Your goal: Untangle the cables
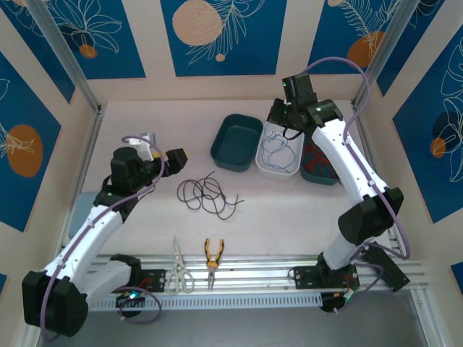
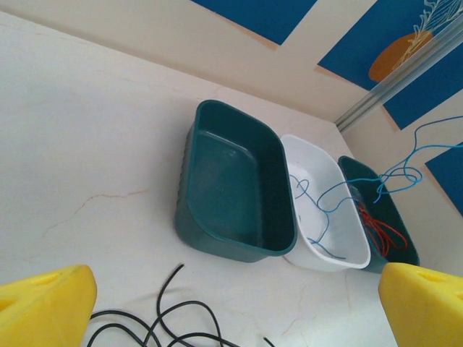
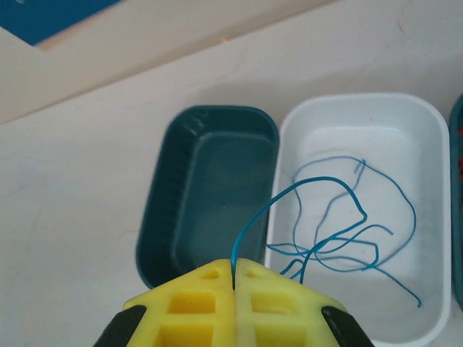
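Blue cable (image 3: 311,179) lifted partway out of the white bin (image 3: 347,137), pinched in the closed right gripper (image 3: 234,264).

Most of the blue cable lies looped on the white bin's floor, and one strand rises to the right gripper's yellow fingertips, which are clamped together on it. On one side of the white bin stands a dark teal bin (image 3: 210,195) with nothing in it; on the other, a second teal bin (image 2: 358,170) holds the red cable (image 2: 380,231). The black cable (image 1: 206,195) lies in loose loops on the table (image 2: 87,130), near the left gripper (image 2: 235,307), whose jaws are spread wide and hold nothing.
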`<action>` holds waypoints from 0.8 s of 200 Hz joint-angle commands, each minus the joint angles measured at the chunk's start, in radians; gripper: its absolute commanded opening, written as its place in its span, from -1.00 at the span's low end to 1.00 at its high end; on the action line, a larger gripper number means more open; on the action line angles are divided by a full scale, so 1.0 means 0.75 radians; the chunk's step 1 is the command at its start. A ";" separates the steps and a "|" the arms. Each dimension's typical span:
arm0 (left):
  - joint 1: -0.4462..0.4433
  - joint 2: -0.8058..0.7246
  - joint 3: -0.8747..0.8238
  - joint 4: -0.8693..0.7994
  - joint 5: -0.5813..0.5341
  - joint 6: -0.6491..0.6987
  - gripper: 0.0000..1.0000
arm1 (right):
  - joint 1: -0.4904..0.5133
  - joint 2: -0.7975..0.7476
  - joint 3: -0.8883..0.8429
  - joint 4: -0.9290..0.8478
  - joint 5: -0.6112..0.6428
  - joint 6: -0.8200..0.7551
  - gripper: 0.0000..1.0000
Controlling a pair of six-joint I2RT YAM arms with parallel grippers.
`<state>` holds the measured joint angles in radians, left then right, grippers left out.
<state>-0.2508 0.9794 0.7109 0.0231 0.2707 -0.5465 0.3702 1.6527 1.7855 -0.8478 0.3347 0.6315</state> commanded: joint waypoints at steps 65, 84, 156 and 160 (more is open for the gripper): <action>0.005 0.024 -0.003 -0.040 -0.038 0.030 1.00 | -0.093 0.136 -0.024 -0.152 -0.054 0.060 -1.00; 0.005 0.031 -0.005 -0.043 -0.033 0.028 1.00 | -0.125 0.190 -0.017 -0.138 -0.095 0.052 -1.00; 0.004 0.023 -0.025 -0.056 -0.040 0.027 1.00 | -0.195 0.542 0.252 -0.161 -0.015 -0.022 -1.00; 0.005 0.022 -0.025 -0.057 -0.040 0.027 1.00 | -0.195 0.564 0.275 -0.165 -0.003 -0.023 -1.00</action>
<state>-0.2508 1.0035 0.7010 -0.0086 0.2531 -0.5423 0.2298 2.0182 1.8950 -0.9421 0.2989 0.6395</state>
